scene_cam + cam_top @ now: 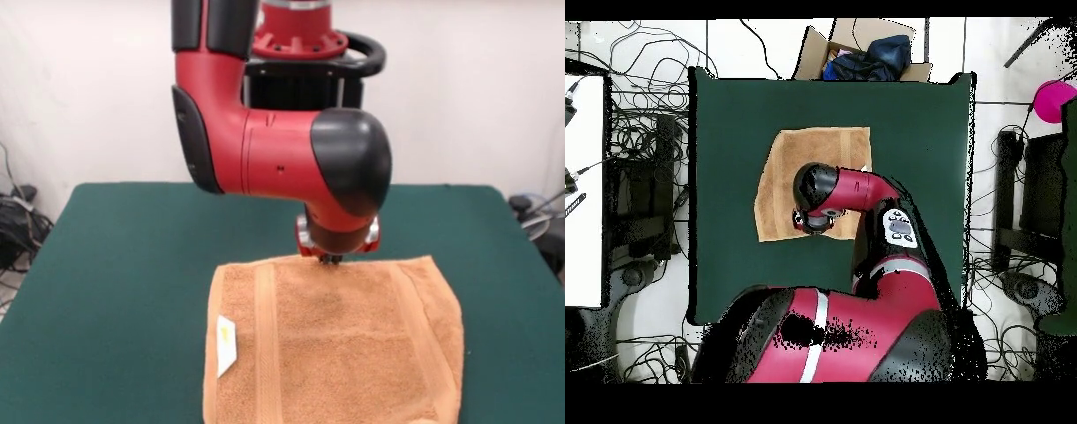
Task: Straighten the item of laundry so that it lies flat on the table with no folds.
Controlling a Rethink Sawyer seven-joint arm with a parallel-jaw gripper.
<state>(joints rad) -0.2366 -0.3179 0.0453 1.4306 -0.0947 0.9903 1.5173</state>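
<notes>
Where the red and black arm (265, 150) bends down over the table (115, 265), its gripper (332, 260) meets the orange-tan towel (335, 353) right at the towel's edge nearest the robot, about midway along that edge. Only the dark tips show under the red wrist in the front view, pressed to the cloth or just above it; they are closed, but whether they are pinching the terry I cannot tell, since the black elbow cap hides most of them, and the overhead view covers them with the arm's head (815, 195).

From above, the towel (810, 165) lies on the middle part of the green top (725, 150), clear of all four table edges, somewhat closer to the edge away from the robot. Its outline is not a true rectangle: the sides flare and the corners sit unevenly. Two woven band stripes (265, 344) run across it near its ends, and a small white tag (226, 343) sticks out at one side edge, curled slightly upward.

Beyond the table's far edge in the overhead view stands an open cardboard box (865, 50) holding dark cloth.
</notes>
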